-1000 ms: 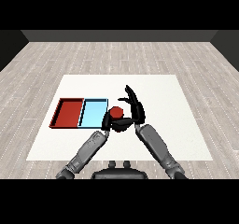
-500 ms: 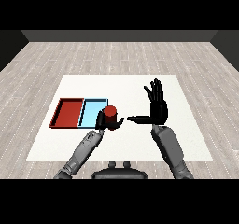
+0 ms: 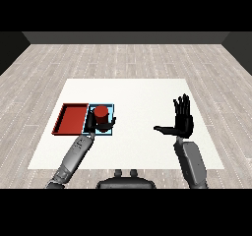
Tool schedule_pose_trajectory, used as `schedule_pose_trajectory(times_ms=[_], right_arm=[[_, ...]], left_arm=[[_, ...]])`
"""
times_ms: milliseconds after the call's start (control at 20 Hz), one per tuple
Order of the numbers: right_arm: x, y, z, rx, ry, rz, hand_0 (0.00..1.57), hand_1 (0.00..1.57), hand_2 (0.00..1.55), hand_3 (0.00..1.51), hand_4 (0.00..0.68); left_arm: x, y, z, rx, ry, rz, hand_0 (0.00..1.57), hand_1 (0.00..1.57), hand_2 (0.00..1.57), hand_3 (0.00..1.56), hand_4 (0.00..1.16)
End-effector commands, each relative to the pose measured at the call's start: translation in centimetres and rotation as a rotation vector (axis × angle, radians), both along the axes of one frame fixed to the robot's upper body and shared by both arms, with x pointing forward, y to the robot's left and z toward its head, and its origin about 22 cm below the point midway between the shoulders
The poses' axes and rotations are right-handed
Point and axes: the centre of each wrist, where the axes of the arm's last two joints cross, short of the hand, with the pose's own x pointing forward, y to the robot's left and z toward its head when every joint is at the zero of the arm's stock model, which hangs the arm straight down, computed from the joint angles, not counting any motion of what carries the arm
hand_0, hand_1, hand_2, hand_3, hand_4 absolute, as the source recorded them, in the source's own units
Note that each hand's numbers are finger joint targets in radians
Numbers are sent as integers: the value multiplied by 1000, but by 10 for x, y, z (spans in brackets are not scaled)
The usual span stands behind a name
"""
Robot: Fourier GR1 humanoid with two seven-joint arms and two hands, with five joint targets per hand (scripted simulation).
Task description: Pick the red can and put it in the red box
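Curled round the red can (image 3: pixel 101 114), the fingers (image 3: pixel 111 123) of the left hand (image 3: pixel 93 124); thumb on one side of the can, fingers on the other, can upright. Directly beneath and behind those fingers, the light blue tray (image 3: pixel 110 133), its near rim showing just below the hand. Just beyond the fingers toward the left, the red tray (image 3: pixel 71 119), edge to edge with the blue one, its floor bare and its raised rim plain all round. Open white tabletop (image 3: pixel 138 95) ahead of the fingers and past the trays' far rims, running to the far edge; a narrow strip of tabletop left of the red tray before the tabletop's left edge.

Spread and straight, the fingers (image 3: pixel 182 105) of the right hand (image 3: pixel 181 123), palm raised, thumb stretched out sideways toward the middle, holding nothing. Wide bare tabletop between those fingers and the can; more room to the right up to the tabletop's right edge.

Compared with half a second ago: can and left hand shifted left and a little farther, now over the blue tray instead of beside its right rim. Right hand swung outward to the right and nearer, well apart from the can.
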Motion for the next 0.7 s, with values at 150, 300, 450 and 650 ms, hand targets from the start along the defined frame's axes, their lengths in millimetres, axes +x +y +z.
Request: schedule_pose_trajectory(times_ms=[150, 300, 450, 650], right_arm=[[-28, -19, -57, -41, 146, -50, 0, 0, 0, 0, 0], [-16, -33, -71, -40, 173, -40, 0, 0, 0, 0, 0], [-19, -37, -78, -45, 186, -65, 0, 0, 0, 0, 0], [-16, -30, -69, -44, 190, -63, 0, 0, 0, 0, 0]], left_arm=[[16, 56, 17, 146, -35, 132, 1571, 1571, 1550, 1416, 1135], [41, 70, 32, 189, 36, 177, 1571, 1571, 1550, 1428, 1126], [56, 87, 26, 261, 41, 260, 1445, 1445, 1456, 1394, 1106], [82, 128, 8, 315, 181, 335, 1544, 1544, 1523, 1445, 1079]])
